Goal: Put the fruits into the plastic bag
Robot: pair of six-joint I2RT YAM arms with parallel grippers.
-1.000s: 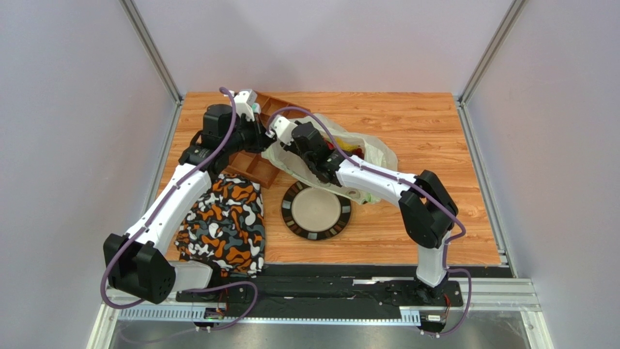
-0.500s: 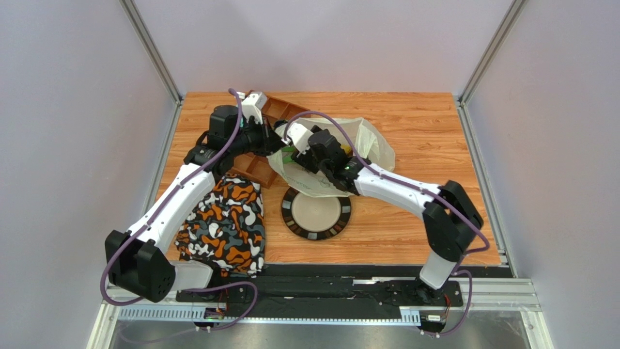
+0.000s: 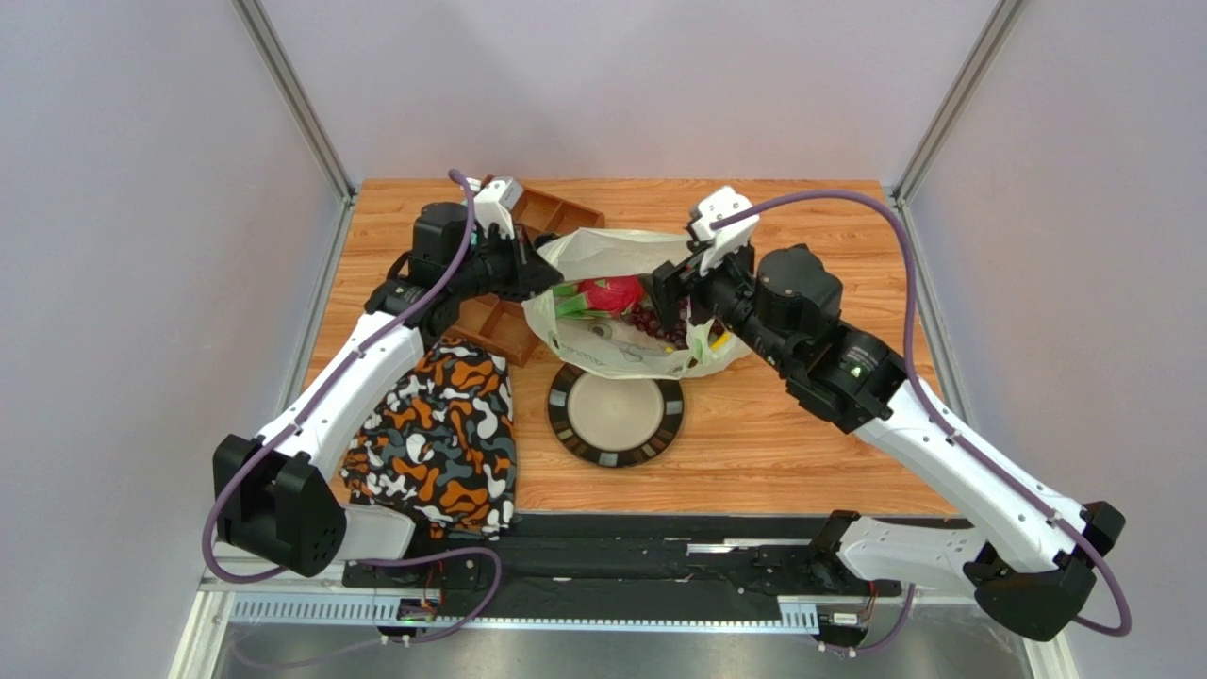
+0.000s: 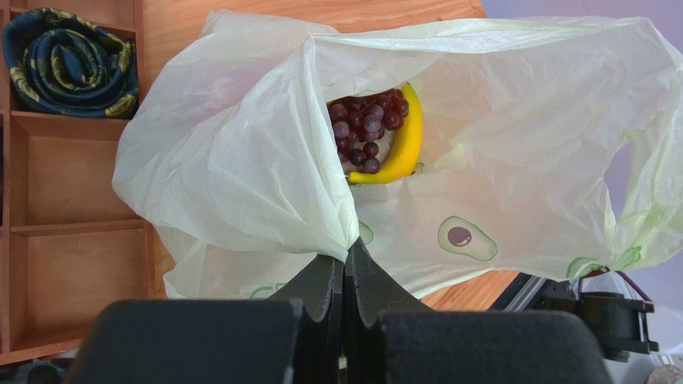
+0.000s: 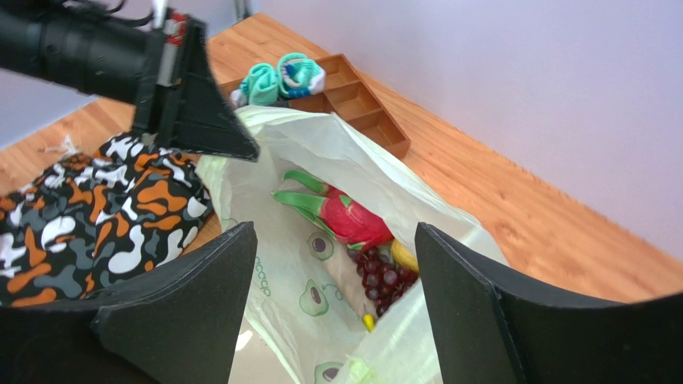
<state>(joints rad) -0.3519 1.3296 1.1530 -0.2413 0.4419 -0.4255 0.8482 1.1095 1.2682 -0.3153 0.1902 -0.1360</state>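
The plastic bag (image 3: 602,347) lies at mid-table with its mouth open. Inside it are the pink-red dragon fruit (image 3: 609,294), the dark grape bunch (image 3: 658,324) and the banana (image 4: 406,136). The wrist views show them too: dragon fruit (image 5: 353,220), grapes (image 5: 383,280) (image 4: 365,132), banana (image 5: 403,258). The small round yellow fruit is hidden. My left gripper (image 3: 533,276) is shut on the bag's left rim (image 4: 321,200) and pinches the film (image 4: 346,254). My right gripper (image 3: 675,290) is open and empty above the bag's mouth (image 5: 333,234).
A brown wooden divider tray (image 3: 499,328) sits behind and left of the bag, with a dark rolled cloth (image 4: 68,52) and teal rolled cloths (image 5: 280,80) in it. An orange-black-white cloth (image 3: 432,425) lies front left. A round plate (image 3: 616,410) sits just in front of the bag.
My right arm has moved a little to the right over the bag and lifted. The bag's mouth stands wider open and the dragon fruit now shows inside. My left gripper kept its hold.
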